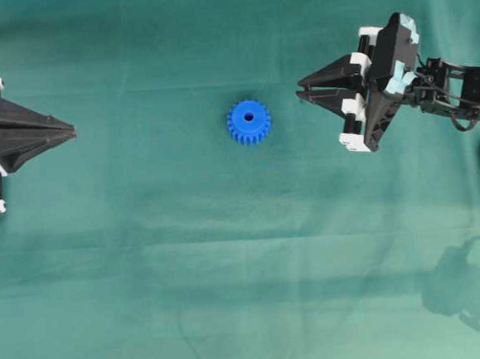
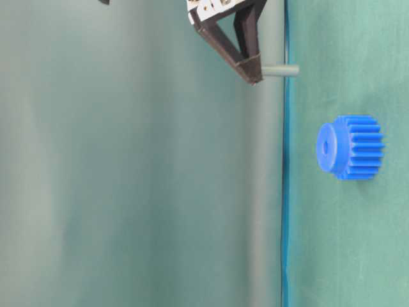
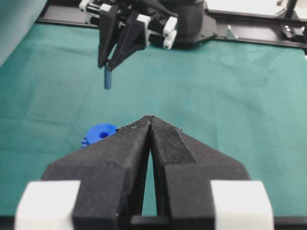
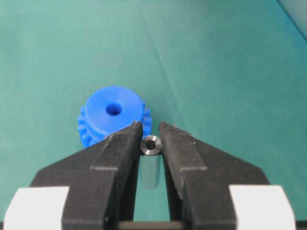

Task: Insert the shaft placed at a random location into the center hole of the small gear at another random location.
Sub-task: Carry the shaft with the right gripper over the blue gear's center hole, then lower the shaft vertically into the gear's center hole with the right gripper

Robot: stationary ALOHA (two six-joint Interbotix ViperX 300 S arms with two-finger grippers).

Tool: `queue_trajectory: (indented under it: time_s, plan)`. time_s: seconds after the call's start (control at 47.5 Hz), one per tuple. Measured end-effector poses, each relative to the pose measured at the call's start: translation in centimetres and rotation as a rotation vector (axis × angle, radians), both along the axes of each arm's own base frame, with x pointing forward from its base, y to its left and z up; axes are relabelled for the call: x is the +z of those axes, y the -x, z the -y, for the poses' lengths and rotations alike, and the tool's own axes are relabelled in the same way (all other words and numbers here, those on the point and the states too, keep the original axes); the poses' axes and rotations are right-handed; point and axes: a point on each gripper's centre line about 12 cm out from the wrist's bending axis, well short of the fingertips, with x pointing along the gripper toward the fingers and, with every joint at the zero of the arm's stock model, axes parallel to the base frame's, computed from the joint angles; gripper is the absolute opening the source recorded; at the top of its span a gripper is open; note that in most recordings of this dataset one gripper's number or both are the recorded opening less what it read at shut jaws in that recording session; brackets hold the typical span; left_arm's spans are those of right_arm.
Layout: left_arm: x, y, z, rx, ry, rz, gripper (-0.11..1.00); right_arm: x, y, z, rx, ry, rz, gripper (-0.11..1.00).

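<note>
The gear [image 1: 249, 122] lies flat on the green cloth of the table [image 1: 147, 262], a little above the middle of the overhead view, teeth all round and its hole [image 1: 248, 116] facing up. Nothing touches it.

The right arm comes in from three o'clock, its wrist raised well off the cloth and its black fingers pointing toward nine o'clock at the gear. The right pincer [image 1: 299, 87] is clenched on the shaft [image 4: 150, 145]: from the wrist camera the pin sits squarely between the two fingertips, its hollow end toward the lens and the rest of it hanging below. In that same view the gear [image 4: 114, 120] lies just beyond the tips, at about eleven o'clock from the pin. From the table-level camera (which is turned on its side) the shaft [image 2: 281, 70] sticks out of the fingertips toward the cloth, clear of it, and the gear [image 2: 350, 147] rests apart from it.

The left arm is held high at nine o'clock in the overhead view, its fingers pointing level toward three o'clock, well apart from the gear. The left pincer [image 1: 71, 131] is clenched on nothing, its tips meeting in a point [image 3: 150, 119]. Over them its camera sees the right pincer [image 3: 109, 65] at eleven o'clock, the shaft [image 3: 108, 79] hanging straight down beyond the gear [image 3: 100, 134].
</note>
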Motion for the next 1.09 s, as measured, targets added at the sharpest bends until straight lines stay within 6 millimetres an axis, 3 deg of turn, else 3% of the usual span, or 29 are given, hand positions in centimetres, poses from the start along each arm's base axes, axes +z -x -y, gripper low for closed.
queue_trajectory:
  time_s: [0.421,0.568,0.884,1.095]
  plan:
    - [-0.1,0.0,0.0,0.0,0.0,-0.003,0.0,0.7,-6.2,0.1,0.04,0.007,0.025,0.14]
    - [-0.1,0.0,0.0,0.0,0.0,-0.003,0.0,0.8,-7.5,0.0,0.052,0.003,0.017,0.14]
    - [-0.1,0.0,0.0,0.0,-0.001,-0.005,0.0,0.8,-7.8,-0.1,0.056,0.001,0.014,0.14]
    - [-0.1,0.0,0.0,0.0,0.0,-0.005,0.0,-0.8,-8.0,-0.1,0.055,-0.009,-0.026,0.14]
